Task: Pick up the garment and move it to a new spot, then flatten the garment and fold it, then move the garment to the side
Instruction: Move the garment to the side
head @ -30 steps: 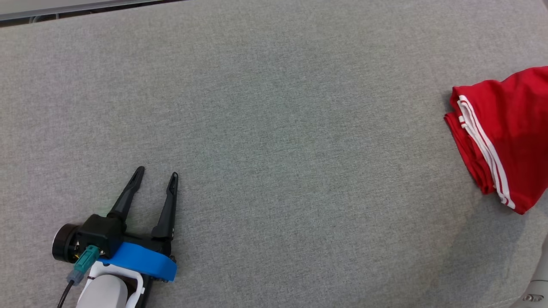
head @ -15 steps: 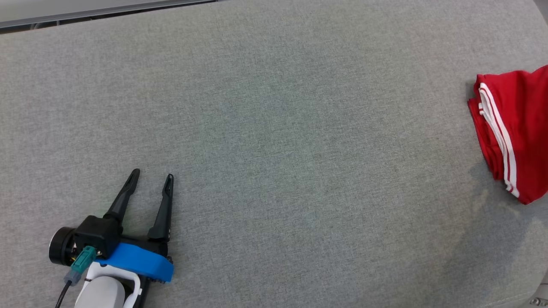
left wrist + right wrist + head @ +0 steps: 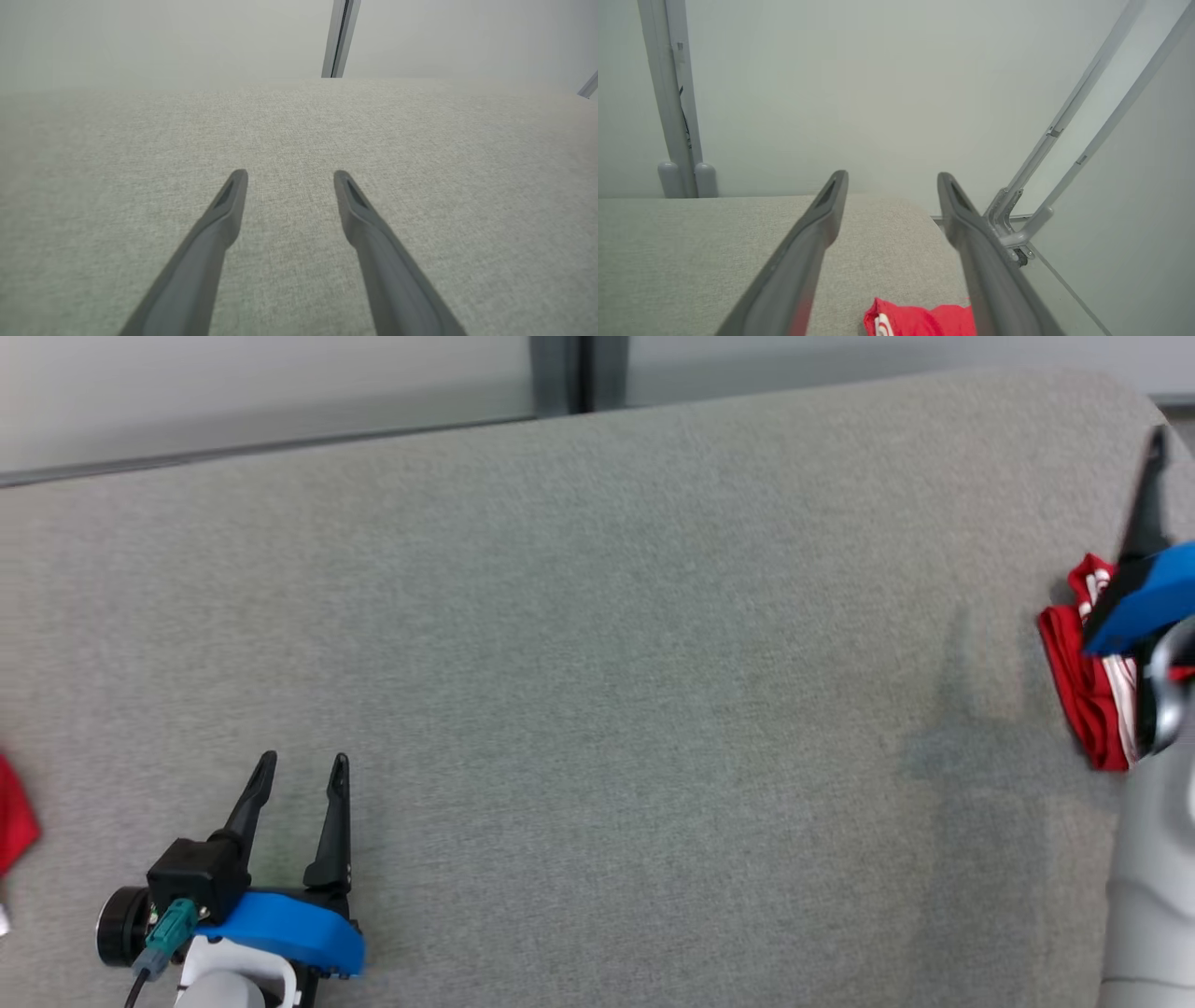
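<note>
A broad, flat surface covered in light grey woven fabric (image 3: 597,663) is stretching across the whole work area. Its far edge is running along a pale wall (image 3: 280,383), and its far right corner is curving round. A bunched red garment with white stripes (image 3: 1074,691) is lying on it close to the right edge, near that rounded corner. A second piece of red cloth (image 3: 14,812) is lying at the left edge, cut off by the frame and well apart from the first. Soft shadows are falling on the fabric beside the striped garment.
</note>
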